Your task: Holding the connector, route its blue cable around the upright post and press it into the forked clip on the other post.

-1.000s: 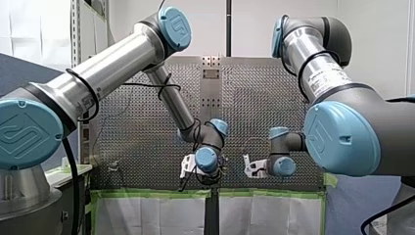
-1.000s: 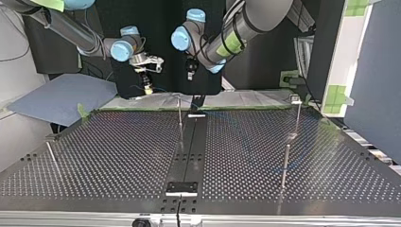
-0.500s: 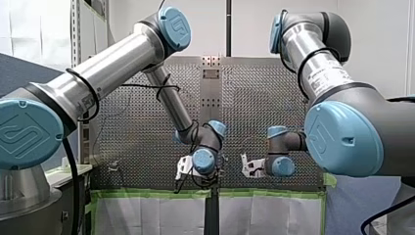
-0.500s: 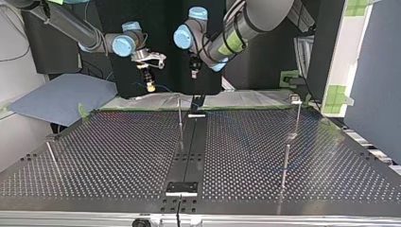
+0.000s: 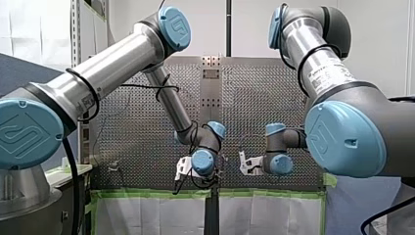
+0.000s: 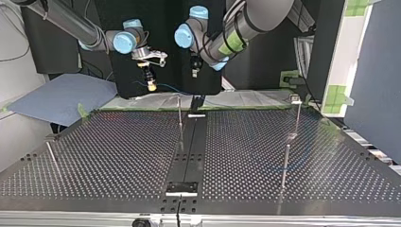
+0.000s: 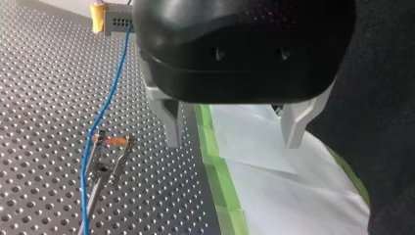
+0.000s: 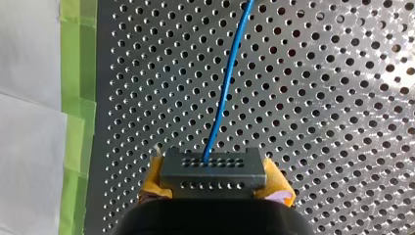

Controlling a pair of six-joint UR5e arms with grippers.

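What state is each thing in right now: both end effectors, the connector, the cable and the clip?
Connector: gripped between yellow pads.
Right end effector: shut on connector.
Left end effector: open, empty.
Blue cable: attached to connector, gently curved.
Forked clip: cable beside it; seated or not, unclear.

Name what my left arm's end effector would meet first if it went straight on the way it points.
Probably the white sheet, at its green tape border beside the perforated table. The left end effector is open, with nothing visible in between; depth is hard to judge.
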